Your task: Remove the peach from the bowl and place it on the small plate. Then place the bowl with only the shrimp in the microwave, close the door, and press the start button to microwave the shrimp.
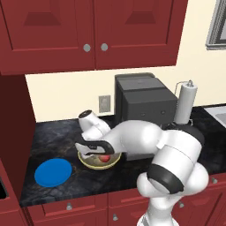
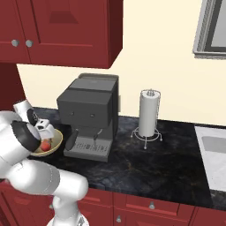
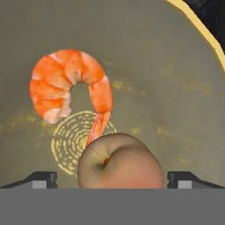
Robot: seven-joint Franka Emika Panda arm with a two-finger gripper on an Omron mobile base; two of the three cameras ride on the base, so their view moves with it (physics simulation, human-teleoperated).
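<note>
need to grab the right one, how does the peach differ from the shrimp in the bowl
The peach is round, smooth and bulkier; the shrimp is curled and segmented, ending in a thin tail. The peach sits between the pincer fingertips; the shrimp lies beyond them. Both rest inside the bowl.

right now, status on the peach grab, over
Gripper open, down inside the bowl, fingertips either side of the peach, not shut on it. Shrimp right beside the peach, tail touching. Blue plate waits left of the bowl.
</note>
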